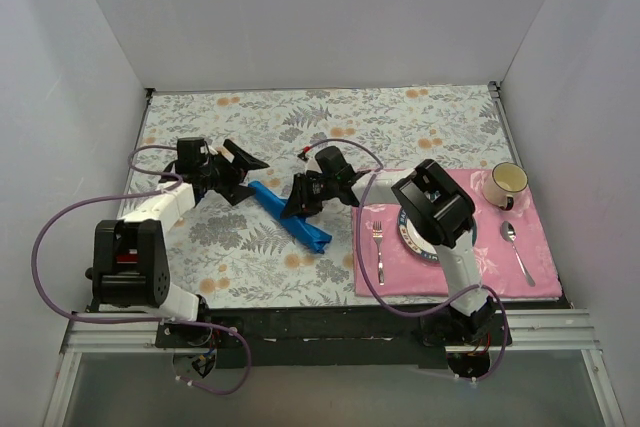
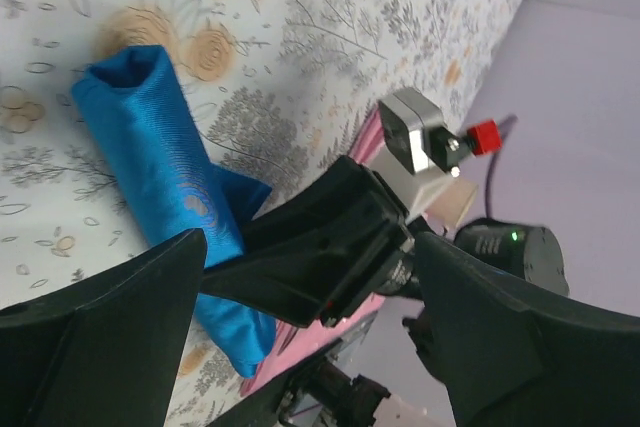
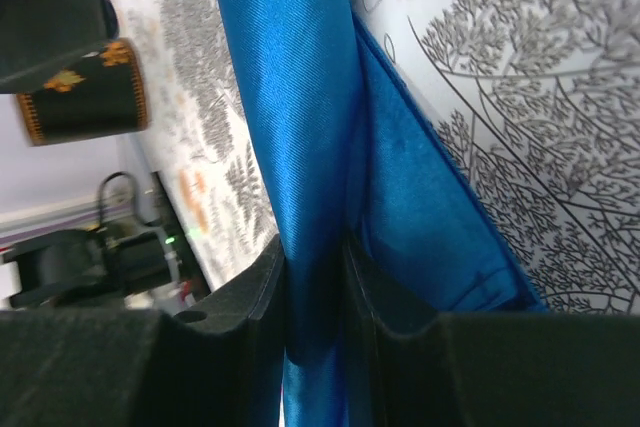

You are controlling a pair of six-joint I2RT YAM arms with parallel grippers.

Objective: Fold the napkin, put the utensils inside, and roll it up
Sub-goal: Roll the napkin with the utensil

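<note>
The blue napkin (image 1: 290,217) lies rolled into a long tube on the floral tablecloth, running from upper left to lower right. My right gripper (image 1: 302,202) is shut on the roll near its middle. In the right wrist view both black fingers (image 3: 255,287) press the glossy blue napkin (image 3: 300,97) on either side, around my right gripper (image 3: 315,257). My left gripper (image 1: 240,175) stands open just beyond the roll's upper left end, with nothing in it. From the left wrist, the napkin (image 2: 165,177) lies beyond my left gripper (image 2: 305,247). The utensils are in view; the roll's inside does not show.
A pink placemat (image 1: 500,267) lies at the right with a fork (image 1: 378,247), a spoon (image 1: 516,247), a plate (image 1: 418,244) partly under my right arm, and a mug (image 1: 507,183). White walls close the table on three sides.
</note>
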